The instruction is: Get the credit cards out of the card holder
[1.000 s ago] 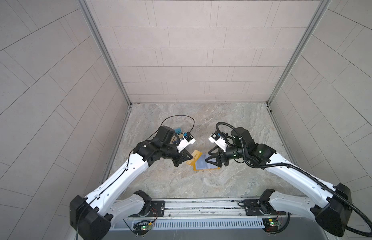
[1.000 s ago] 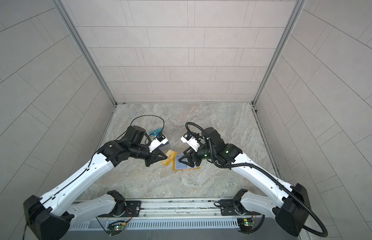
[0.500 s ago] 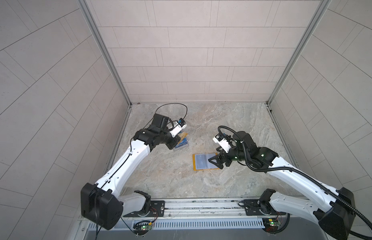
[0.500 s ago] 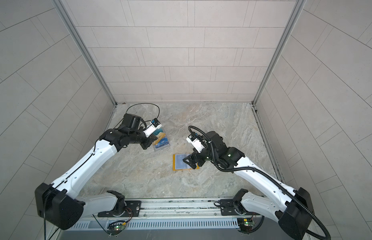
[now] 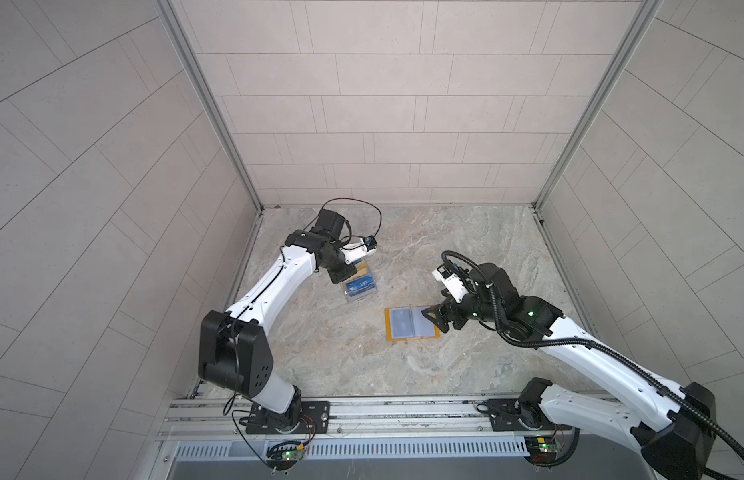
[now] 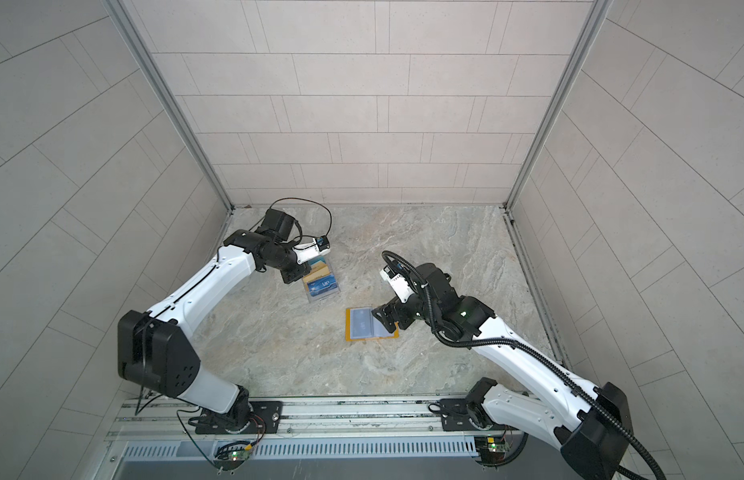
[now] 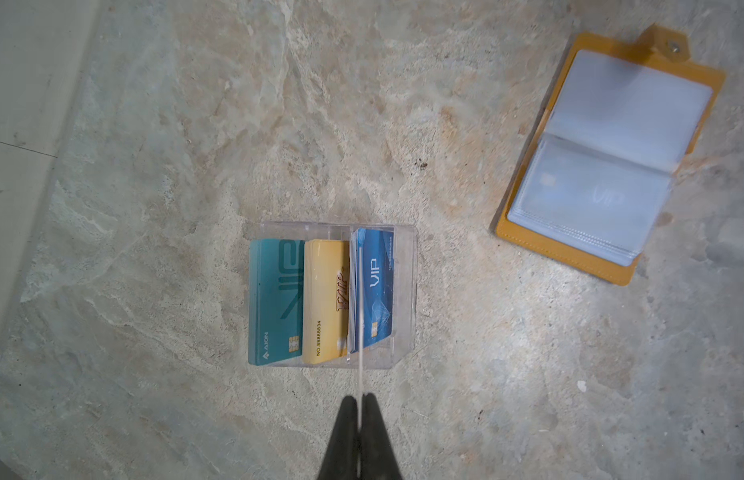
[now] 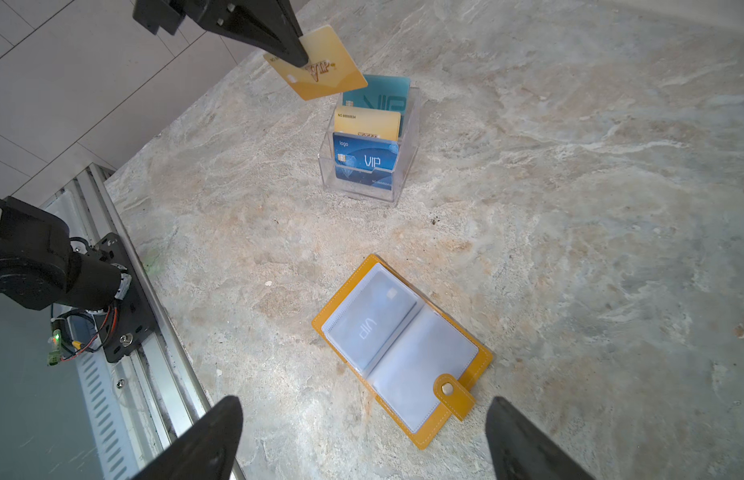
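We judge ourselves midway: our left hand (image 8: 297, 58) clamps the gold card (image 8: 324, 68) above the clear stand (image 8: 364, 193), our right hand (image 8: 364, 409) gapes empty over the spread holder (image 8: 424, 436) on the counter (image 8: 569, 208), so next we must put the held gold card into the stand.

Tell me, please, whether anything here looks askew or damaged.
Nothing looks damaged or spilled. The open card holder lies flat with a VIP card in one sleeve; the left gripper holds a gold card above the acrylic stand.
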`<state>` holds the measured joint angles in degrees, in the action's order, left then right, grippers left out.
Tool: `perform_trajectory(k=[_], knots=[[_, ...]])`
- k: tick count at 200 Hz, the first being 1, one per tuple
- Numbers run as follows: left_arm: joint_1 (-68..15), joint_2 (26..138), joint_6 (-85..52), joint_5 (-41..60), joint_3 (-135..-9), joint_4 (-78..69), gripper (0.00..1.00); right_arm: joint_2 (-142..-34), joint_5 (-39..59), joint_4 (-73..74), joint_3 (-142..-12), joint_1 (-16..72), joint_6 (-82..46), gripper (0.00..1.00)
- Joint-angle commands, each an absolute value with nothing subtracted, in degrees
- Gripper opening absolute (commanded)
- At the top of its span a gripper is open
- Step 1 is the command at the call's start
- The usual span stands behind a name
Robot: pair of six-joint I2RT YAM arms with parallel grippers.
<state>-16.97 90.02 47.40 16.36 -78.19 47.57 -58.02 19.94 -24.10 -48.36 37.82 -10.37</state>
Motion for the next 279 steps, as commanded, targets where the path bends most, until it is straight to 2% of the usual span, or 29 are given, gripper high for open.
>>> perform_trajectory(k=[1,54,279], knots=[[-16.2,92.8,52.0,15.2,-81.2,50.3,0.0,-57.3,18.1,-24.9,-47.9,37.8,-10.6,0.94],[-16.1,99.2,53.3,15.5,-83.6,50.5,0.0,-57.2,17.2,-25.3,-47.7,37.8,-10.7,0.94],[-16.4,109.9,54.3,13.2,-88.1,51.3,0.0,-59.1,16.0,-24.6,-47.4,37.7,-11.3,0.94]])
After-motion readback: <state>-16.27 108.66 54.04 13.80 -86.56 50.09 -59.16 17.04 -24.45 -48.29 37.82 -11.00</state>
